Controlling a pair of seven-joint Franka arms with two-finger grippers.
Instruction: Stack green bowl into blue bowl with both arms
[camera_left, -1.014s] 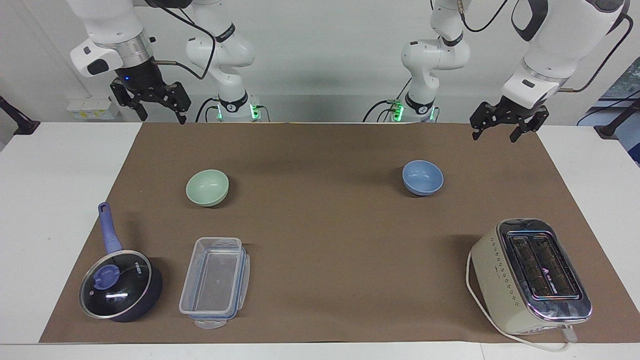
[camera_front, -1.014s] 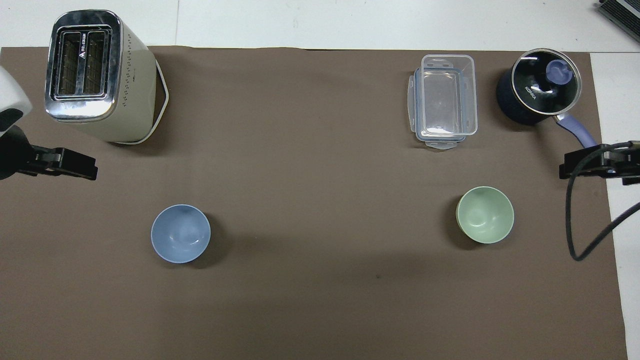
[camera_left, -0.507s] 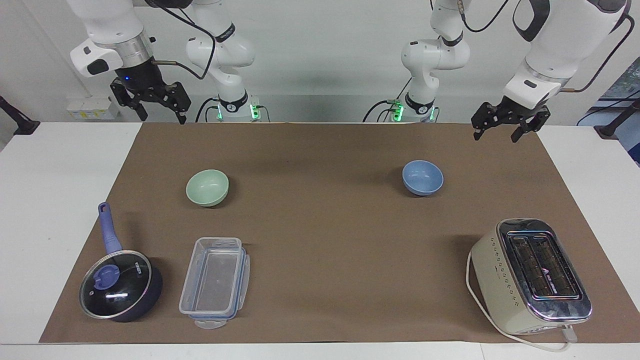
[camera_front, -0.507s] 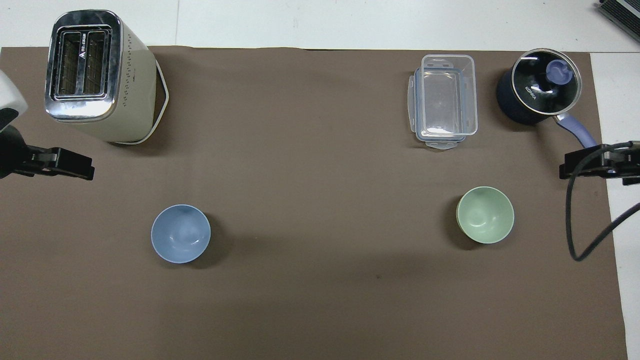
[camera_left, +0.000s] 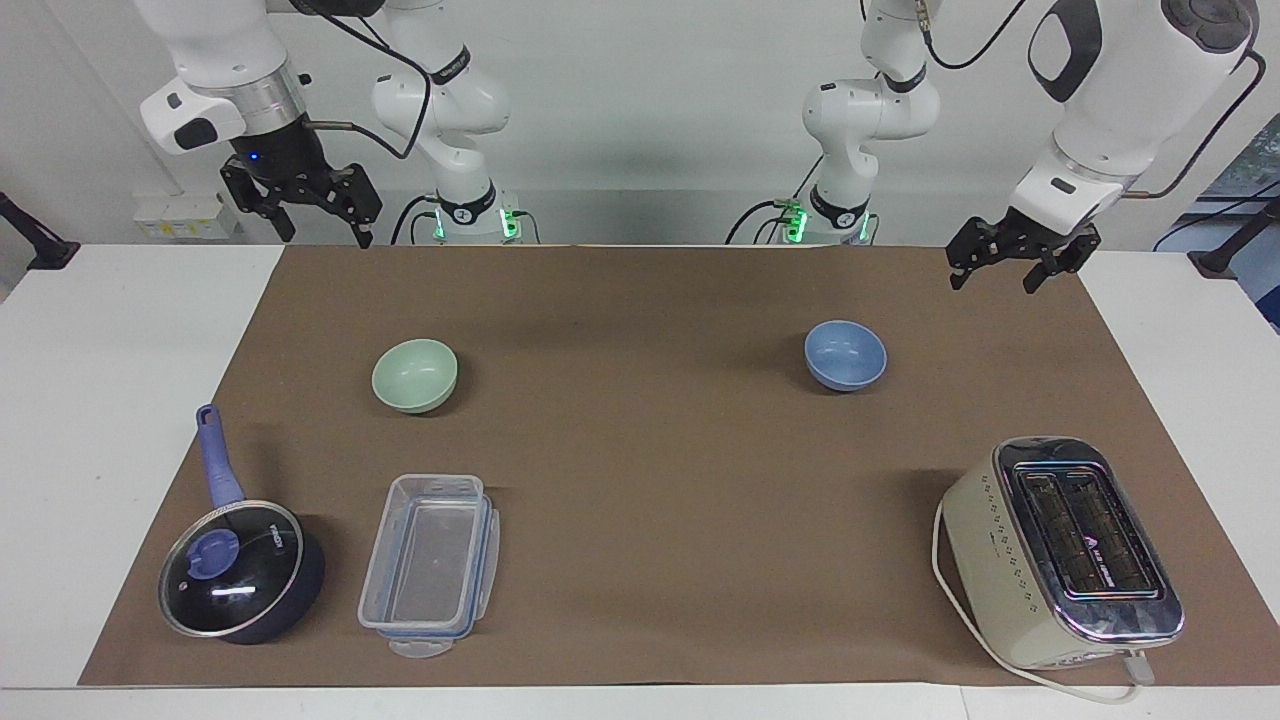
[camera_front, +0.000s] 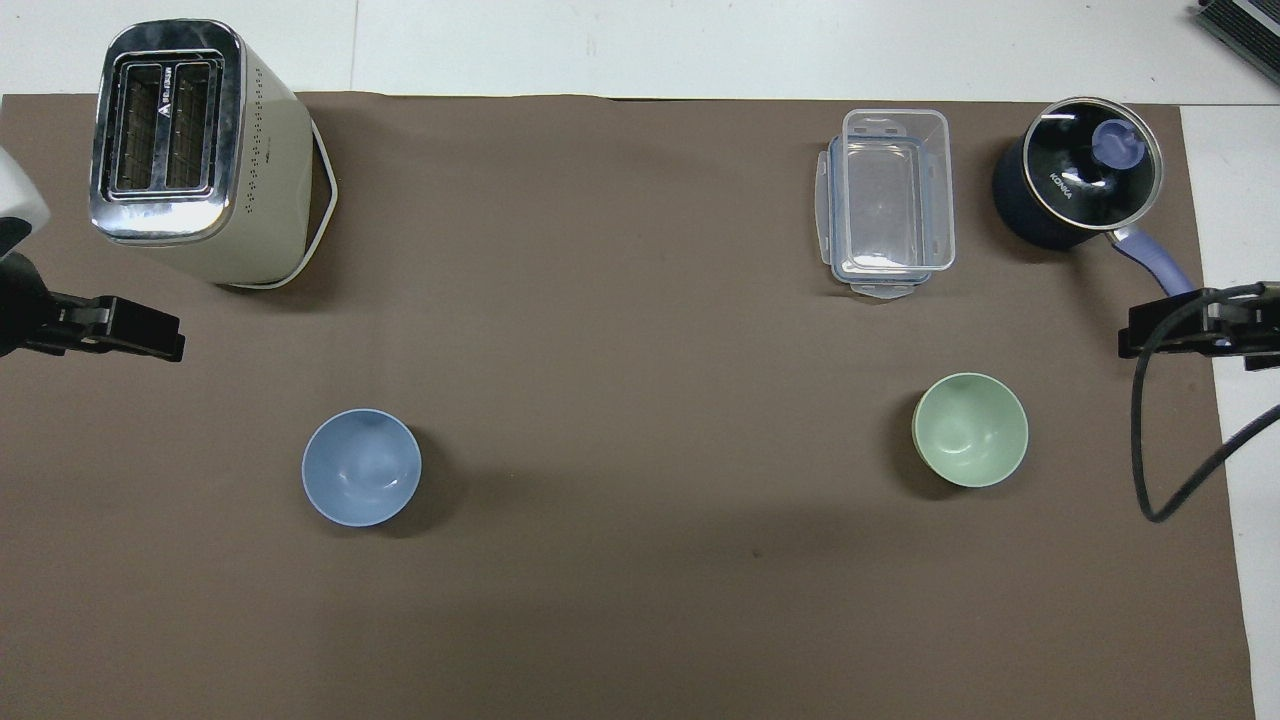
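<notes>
The green bowl (camera_left: 415, 375) stands upright and empty on the brown mat toward the right arm's end; it also shows in the overhead view (camera_front: 970, 430). The blue bowl (camera_left: 845, 355) stands upright and empty toward the left arm's end, also seen from overhead (camera_front: 361, 467). The two bowls are far apart. My left gripper (camera_left: 992, 282) is open and empty, raised over the mat's edge at its own end (camera_front: 150, 340). My right gripper (camera_left: 325, 238) is open and empty, raised over the mat's edge at its end (camera_front: 1150, 335).
A cream toaster (camera_left: 1060, 550) stands farther from the robots than the blue bowl. A clear plastic container (camera_left: 430, 565) and a dark blue lidded saucepan (camera_left: 240, 570) stand farther out than the green bowl. The brown mat (camera_left: 650, 480) lies bare between the bowls.
My left gripper has drifted slightly toward its own end of the table. The right gripper and both bowls have not moved.
</notes>
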